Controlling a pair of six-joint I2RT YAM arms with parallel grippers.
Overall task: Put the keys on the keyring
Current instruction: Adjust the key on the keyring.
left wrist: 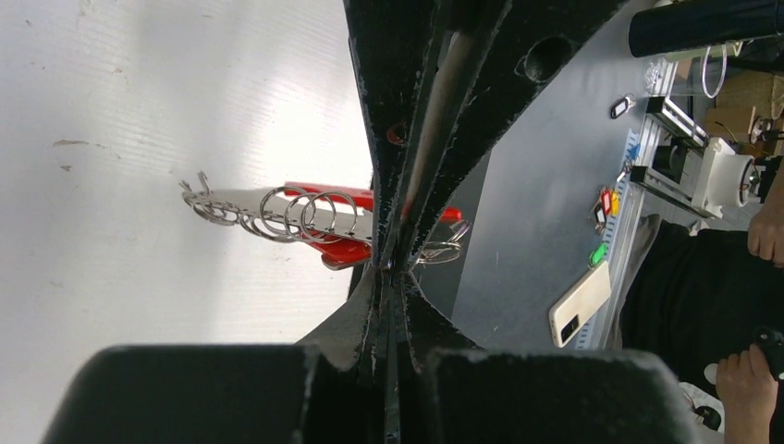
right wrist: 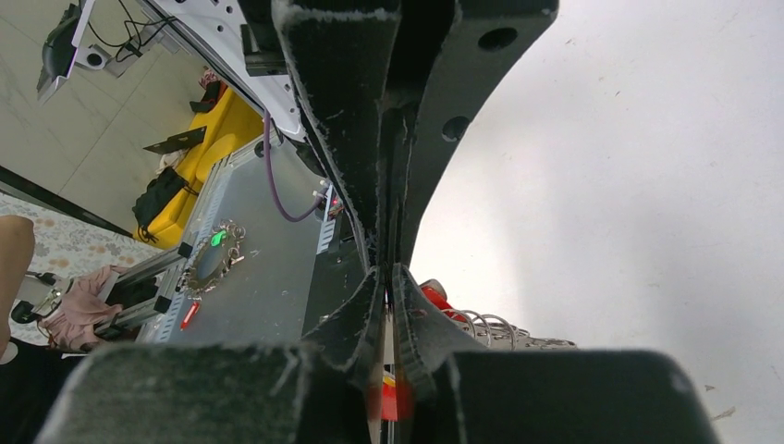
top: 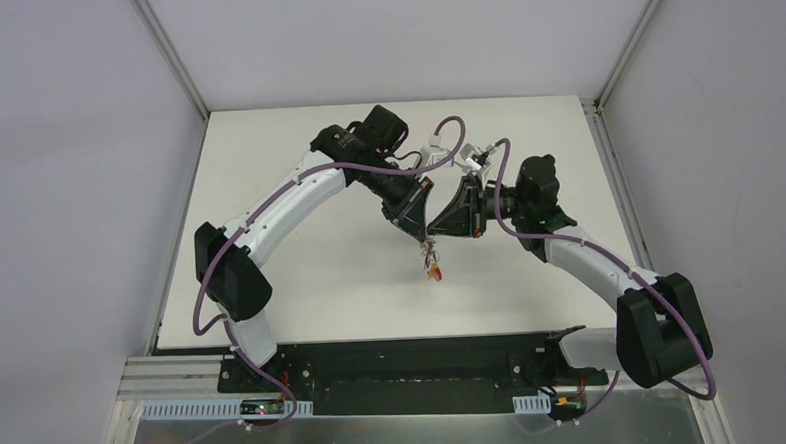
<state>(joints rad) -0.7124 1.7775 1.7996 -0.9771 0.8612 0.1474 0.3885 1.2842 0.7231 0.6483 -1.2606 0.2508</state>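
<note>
Left wrist: left hand [left wrist: 393, 265] pinches keyring [left wrist: 338, 252] (metal end).

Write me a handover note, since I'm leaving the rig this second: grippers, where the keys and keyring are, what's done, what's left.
Left gripper: jaws shut on the keyring, held above the table.
Right gripper: tip to tip with it, jaws nearly together, something red between; grip unclear.
Keys: too small to pick out, so how many are threaded is unknown.
Left: check that, then thread the rest.
</note>
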